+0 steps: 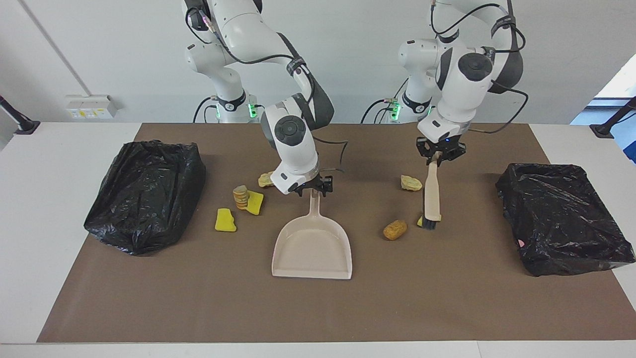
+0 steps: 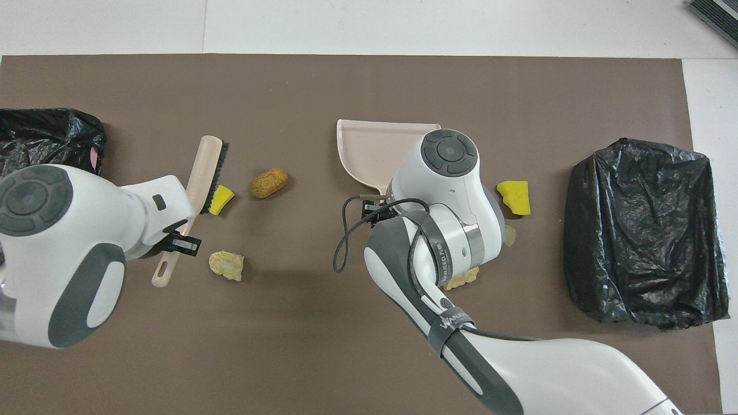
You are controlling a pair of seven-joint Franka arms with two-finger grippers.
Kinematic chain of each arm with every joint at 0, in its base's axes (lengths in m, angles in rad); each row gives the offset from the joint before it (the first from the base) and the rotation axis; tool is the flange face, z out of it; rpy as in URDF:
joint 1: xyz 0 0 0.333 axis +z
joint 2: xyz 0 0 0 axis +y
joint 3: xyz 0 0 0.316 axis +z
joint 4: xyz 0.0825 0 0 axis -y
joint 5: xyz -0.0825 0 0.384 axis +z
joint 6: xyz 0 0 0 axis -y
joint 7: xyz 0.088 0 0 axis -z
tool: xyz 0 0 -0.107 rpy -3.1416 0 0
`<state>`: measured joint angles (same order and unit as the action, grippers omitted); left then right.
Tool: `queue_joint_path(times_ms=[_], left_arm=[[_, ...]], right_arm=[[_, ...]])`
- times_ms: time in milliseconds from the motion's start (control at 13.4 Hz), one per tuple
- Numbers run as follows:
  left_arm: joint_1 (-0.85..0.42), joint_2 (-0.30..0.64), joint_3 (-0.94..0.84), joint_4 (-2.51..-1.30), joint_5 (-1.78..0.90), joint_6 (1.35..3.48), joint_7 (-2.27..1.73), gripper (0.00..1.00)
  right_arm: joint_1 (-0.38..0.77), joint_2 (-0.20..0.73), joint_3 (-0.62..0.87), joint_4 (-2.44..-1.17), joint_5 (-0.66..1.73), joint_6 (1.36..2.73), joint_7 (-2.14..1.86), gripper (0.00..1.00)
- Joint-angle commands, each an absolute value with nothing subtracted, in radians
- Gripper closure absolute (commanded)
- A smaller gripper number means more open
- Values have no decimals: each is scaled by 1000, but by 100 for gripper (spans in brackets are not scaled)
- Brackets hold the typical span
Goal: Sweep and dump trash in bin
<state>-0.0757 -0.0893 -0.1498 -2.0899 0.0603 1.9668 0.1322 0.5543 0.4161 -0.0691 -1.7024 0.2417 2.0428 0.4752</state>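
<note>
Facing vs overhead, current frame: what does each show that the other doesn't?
Facing only: the whole dustpan, its handle end at the right gripper, and the striped lump against a yellow chunk. Overhead, the right arm mostly covers the handle and those two scraps.
Overhead only: the yellow sponge at the bristles, mostly clear; in the facing view the brush hides most of it.
Both: the left gripper holding the brush, the orange-brown lump and two bagged bins.

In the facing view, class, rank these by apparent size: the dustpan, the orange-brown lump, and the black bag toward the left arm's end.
Largest to smallest:
1. Black bag
2. Dustpan
3. Orange-brown lump
The gaps are wide, so nearness to the camera does not blur the ranking.
</note>
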Motion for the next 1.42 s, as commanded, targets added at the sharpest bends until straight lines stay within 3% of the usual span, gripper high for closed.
queue_joint_path(times_ms=[0,299,672,971,1345], left_arm=[[-77,-3,-146,-1975,106,1962,239,100],[-104,159,-155,-1826,173,1967,357,100],[-169,305,-164,-1708,276,1983,454,100],[-173,342,-186,-1709,330,2102,637,100],[-169,344,-186,-1726,368,2129,882,100]], right_arm=[[554,400,-66,-1724,245,2056,469,100],[546,390,-69,-1707,242,2030,468,100],[494,264,-78,-1709,242,1895,101,100],[509,190,-74,-1724,50,1743,-99,100],[493,149,-66,-1819,-15,1769,-557,100]])
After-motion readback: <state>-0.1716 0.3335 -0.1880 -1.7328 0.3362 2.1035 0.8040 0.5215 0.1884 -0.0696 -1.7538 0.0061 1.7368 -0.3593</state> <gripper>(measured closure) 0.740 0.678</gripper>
